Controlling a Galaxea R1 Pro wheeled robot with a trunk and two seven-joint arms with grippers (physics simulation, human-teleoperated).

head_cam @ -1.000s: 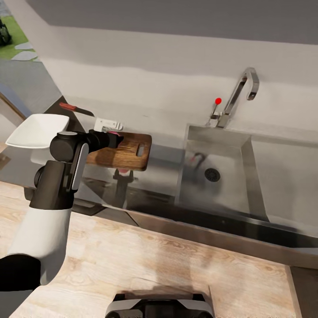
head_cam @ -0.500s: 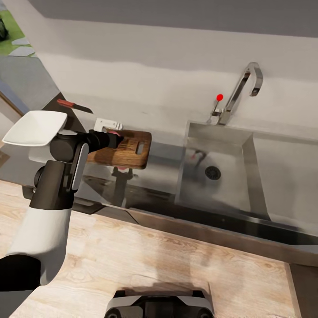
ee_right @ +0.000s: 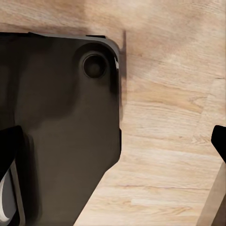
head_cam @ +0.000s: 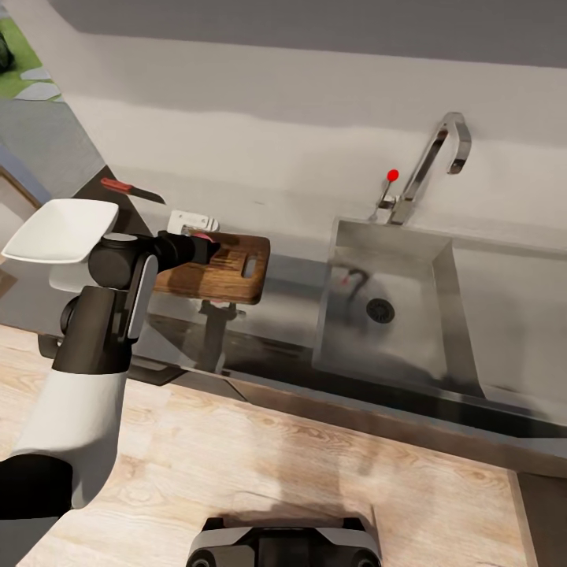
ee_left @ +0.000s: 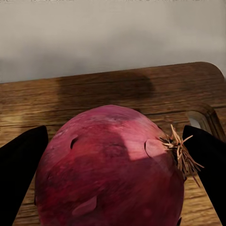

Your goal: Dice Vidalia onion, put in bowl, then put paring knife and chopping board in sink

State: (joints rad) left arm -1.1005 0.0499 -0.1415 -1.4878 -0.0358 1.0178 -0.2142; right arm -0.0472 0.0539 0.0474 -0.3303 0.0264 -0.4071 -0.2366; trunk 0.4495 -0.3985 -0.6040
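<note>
Holding one Vidalia onion (ee_left: 110, 169), your left hand (ee_left: 113, 188) has a dark finger (ee_left: 21, 176) on each side of it, over the single chopping board (head_cam: 224, 269). One paring knife (head_cam: 130, 190) lies on the counter (head_cam: 291, 283) behind one white bowl (head_cam: 59, 230). One sink (head_cam: 394, 307) sits well right. Right hand (ee_right: 113, 155): fingers set wide, over wood floor (ee_right: 165, 141).

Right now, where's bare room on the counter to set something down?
Bare countertop between chopping board and sink. Crowded at the board's other end: left end effector holding Vidalia onion, bowl, paring knife.
</note>
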